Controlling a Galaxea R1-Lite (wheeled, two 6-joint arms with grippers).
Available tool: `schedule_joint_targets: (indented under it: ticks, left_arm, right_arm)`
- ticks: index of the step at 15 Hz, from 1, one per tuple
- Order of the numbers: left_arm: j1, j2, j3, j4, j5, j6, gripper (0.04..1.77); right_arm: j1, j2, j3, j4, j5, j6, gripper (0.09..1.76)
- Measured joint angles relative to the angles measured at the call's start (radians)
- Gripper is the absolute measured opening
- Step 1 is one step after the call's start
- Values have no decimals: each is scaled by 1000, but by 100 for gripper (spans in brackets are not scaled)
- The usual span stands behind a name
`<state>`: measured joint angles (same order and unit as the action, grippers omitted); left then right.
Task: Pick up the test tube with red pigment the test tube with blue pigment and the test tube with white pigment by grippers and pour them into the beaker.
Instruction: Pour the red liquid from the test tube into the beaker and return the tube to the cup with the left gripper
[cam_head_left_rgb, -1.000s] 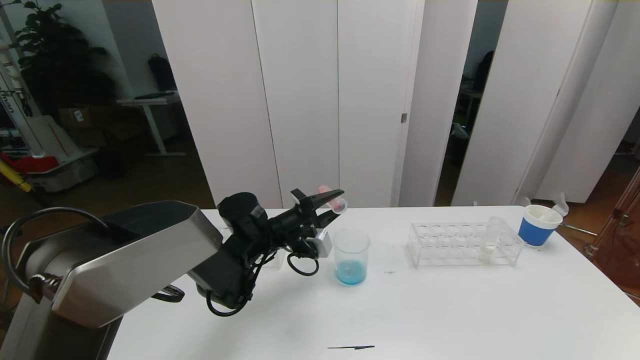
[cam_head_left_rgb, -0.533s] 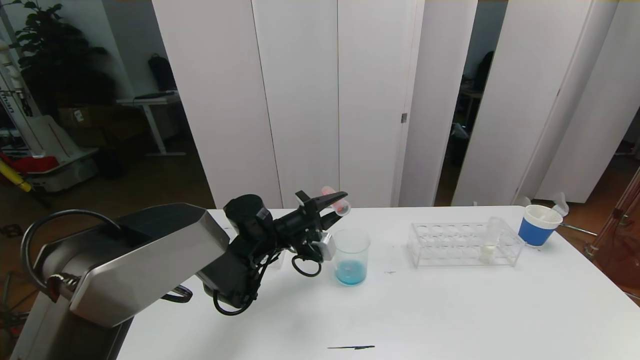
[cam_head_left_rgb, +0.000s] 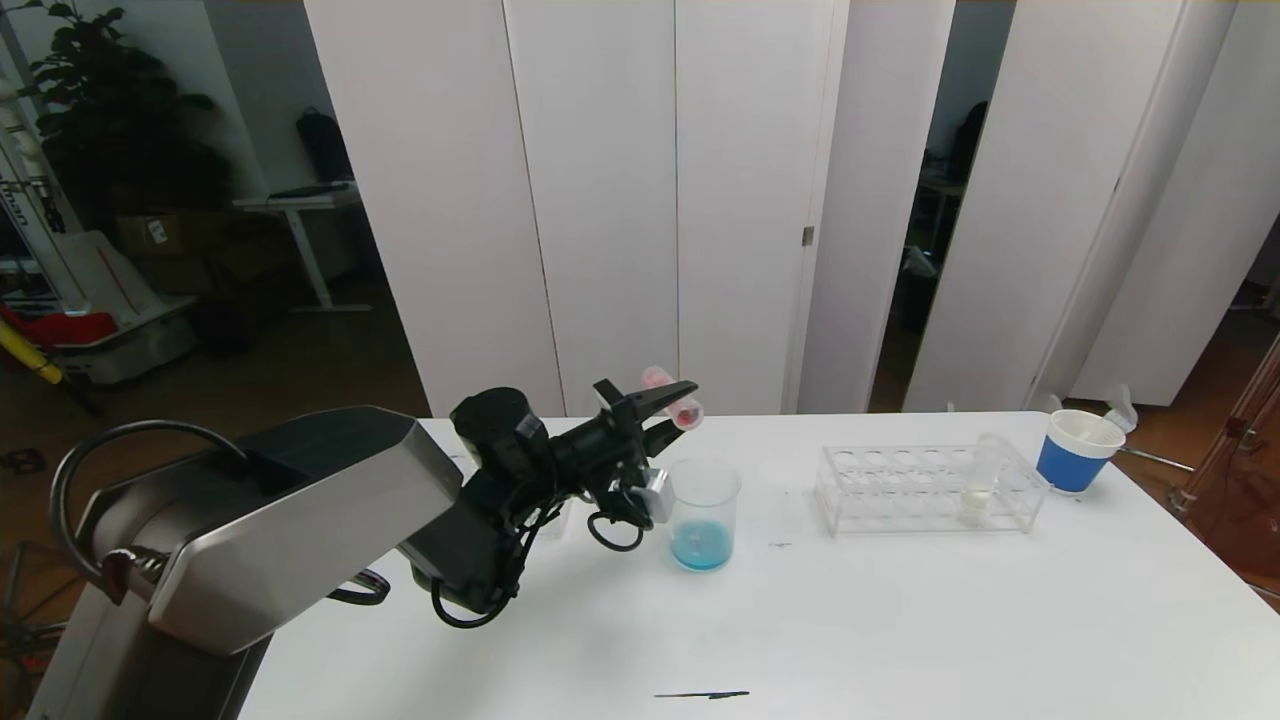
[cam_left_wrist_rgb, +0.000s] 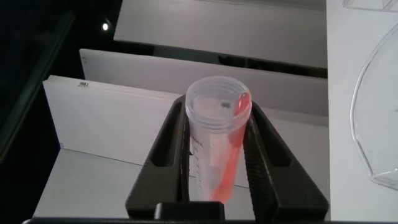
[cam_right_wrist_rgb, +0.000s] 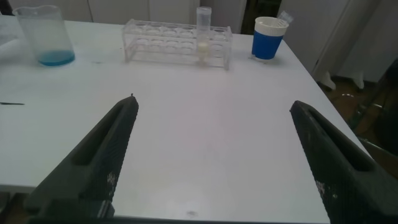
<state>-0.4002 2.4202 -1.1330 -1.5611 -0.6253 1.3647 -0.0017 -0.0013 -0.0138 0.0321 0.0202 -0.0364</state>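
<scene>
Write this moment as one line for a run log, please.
left gripper: shut on tilted red-pigment test tube above clear glass beaker | beaker: blue pigment | right gripper: open, idle | white-pigment tube: in rack

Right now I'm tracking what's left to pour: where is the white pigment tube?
In the head view, the test tube with white pigment stands upright at the right end of the clear rack, between the beaker and blue cup.

Bare table (cam_head_left_rgb: 900, 620) lies open in front; beaker (cam_head_left_rgb: 703, 512), rack (cam_head_left_rgb: 905, 487) and cup (cam_head_left_rgb: 1076, 451) line the far side.
</scene>
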Motion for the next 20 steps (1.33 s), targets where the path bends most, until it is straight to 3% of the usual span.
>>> schedule_joint_targets:
  ticks: [20]
  left_arm:
    - [11, 49, -72, 0, 7, 23, 60]
  right_arm:
    - [0, 0, 0, 0, 0, 0, 175]
